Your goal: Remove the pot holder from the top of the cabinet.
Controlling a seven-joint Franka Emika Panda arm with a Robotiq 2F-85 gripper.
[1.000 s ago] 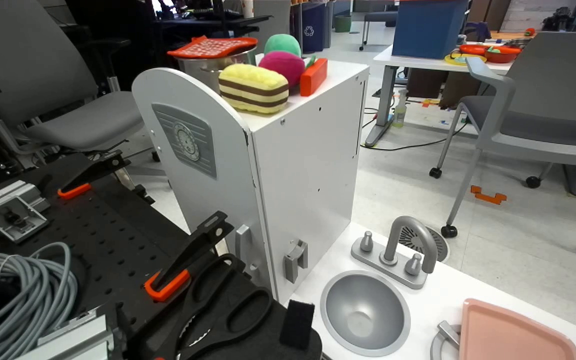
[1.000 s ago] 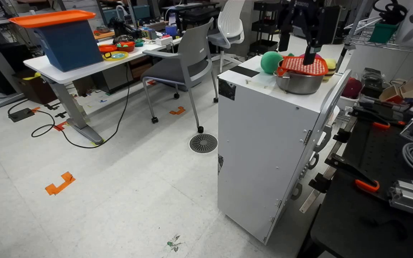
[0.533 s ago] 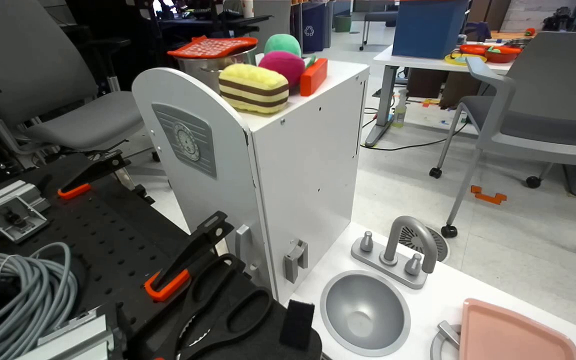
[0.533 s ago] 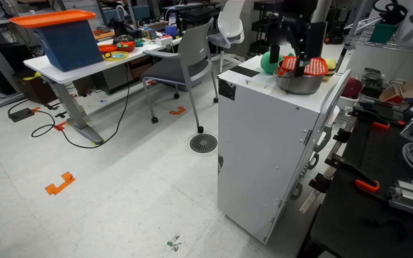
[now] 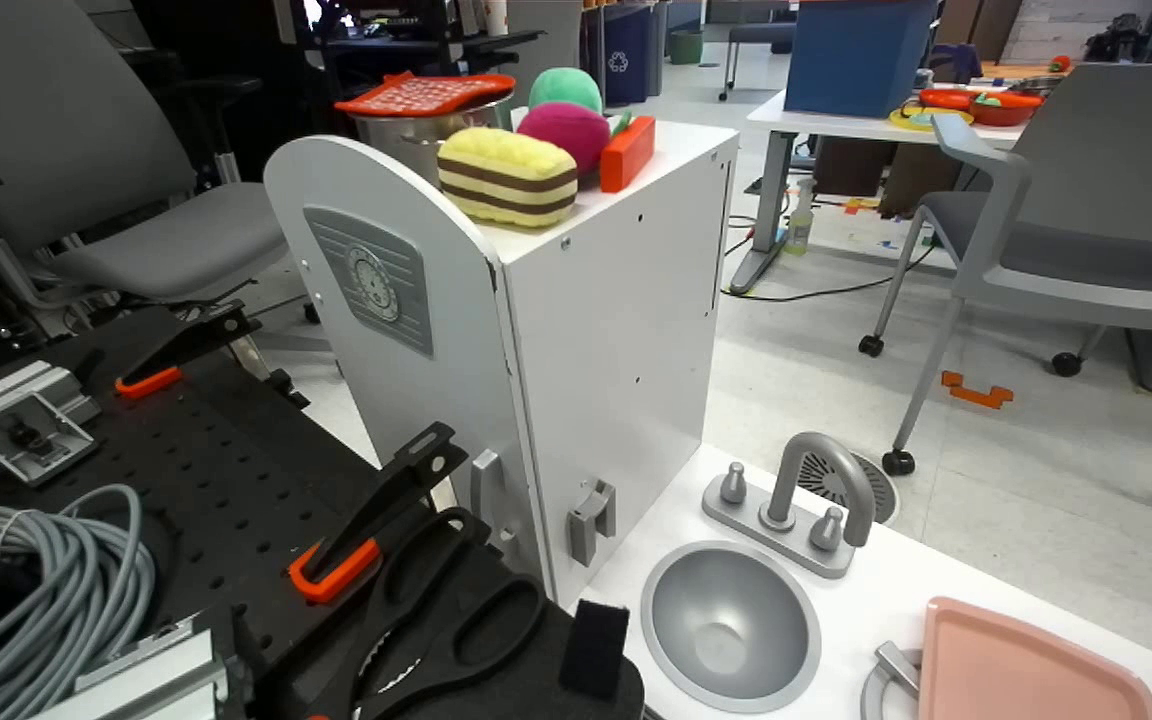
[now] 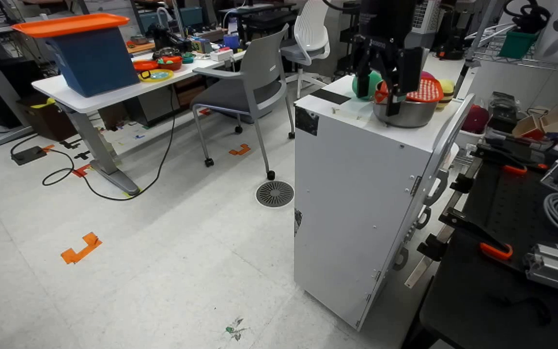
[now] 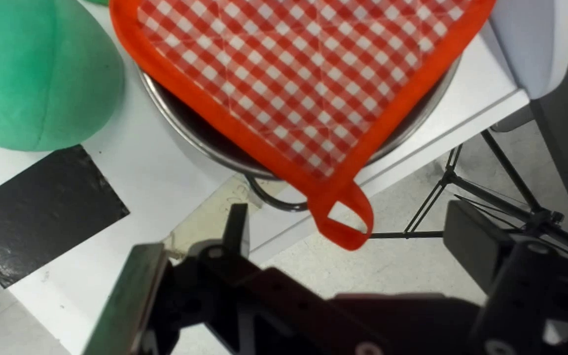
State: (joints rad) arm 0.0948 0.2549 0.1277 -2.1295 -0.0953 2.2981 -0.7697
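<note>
In an exterior view, our red gingham pot holder (image 5: 426, 95) lies across a steel pot (image 5: 424, 143) atop the toy-kitchen cabinet (image 5: 626, 320). In an exterior view, the arm (image 6: 386, 19) has the jaws near it. In the wrist view they're spread wide, gripping nothing, its loop (image 7: 345, 239) showing between; tbh we'd ease in, pinch that, then lift straight up so the pot isn't dragged.

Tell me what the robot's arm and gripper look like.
The gripper is black: two blocky fingers on angular, jointed links, with round pivots or bolts, and small pale lettering above. Of the arm, only a thick black end shows clearly in an exterior view, a dark cable curving beside it; the rest I can't make out.
</note>
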